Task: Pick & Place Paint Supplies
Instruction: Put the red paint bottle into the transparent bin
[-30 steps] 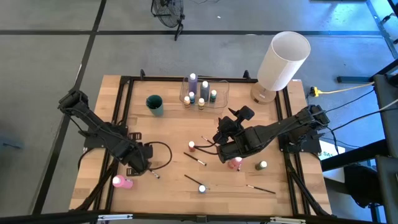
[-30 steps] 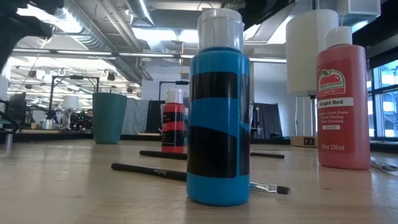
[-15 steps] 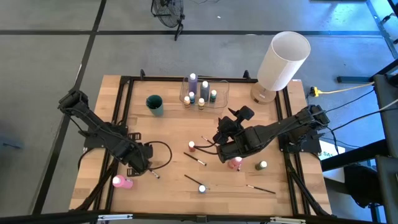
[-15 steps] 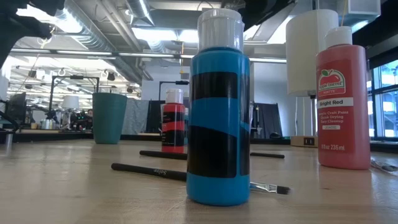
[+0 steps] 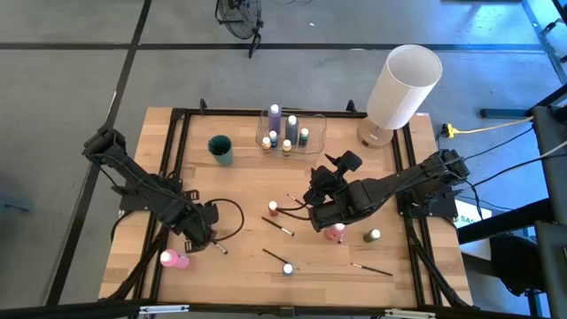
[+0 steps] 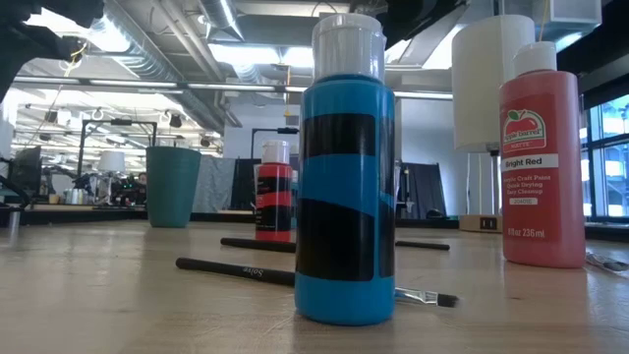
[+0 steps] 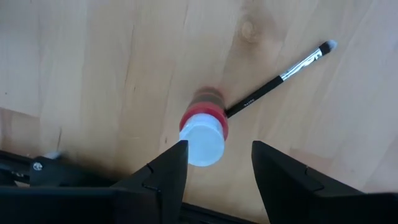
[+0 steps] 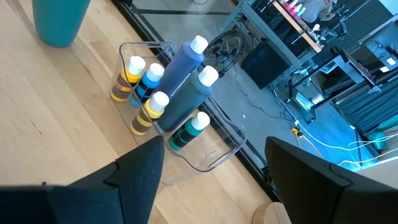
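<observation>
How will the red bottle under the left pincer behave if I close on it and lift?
The red bottle stands upright between the open fingers of the left pincer, so it will probably lift cleanly. It looks tall and narrow; an off-centre squeeze could tip it. If it falls, its round body will likely roll, perhaps onto the brush lying against it.

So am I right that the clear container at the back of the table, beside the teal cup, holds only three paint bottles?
Not quite: the clear container beside the teal cup holds six paint bottles, not three. The right wrist view shows them standing in it, two tall dark blue ones and four smaller ones.
</observation>
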`<action>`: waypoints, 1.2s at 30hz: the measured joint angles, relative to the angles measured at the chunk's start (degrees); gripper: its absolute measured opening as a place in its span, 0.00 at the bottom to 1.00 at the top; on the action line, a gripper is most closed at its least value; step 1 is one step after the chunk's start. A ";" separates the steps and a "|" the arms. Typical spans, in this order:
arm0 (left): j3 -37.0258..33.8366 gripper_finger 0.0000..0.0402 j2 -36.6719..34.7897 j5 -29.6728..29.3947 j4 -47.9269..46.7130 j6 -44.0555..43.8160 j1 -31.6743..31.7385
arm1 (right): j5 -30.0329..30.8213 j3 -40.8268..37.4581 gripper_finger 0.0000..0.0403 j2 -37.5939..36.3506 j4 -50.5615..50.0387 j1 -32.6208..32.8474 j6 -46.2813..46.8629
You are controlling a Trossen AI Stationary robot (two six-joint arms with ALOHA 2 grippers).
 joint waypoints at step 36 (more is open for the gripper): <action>0.00 0.58 0.00 6.12 1.23 -12.93 -0.05 | -4.07 0.00 0.70 0.00 0.41 -0.33 -3.04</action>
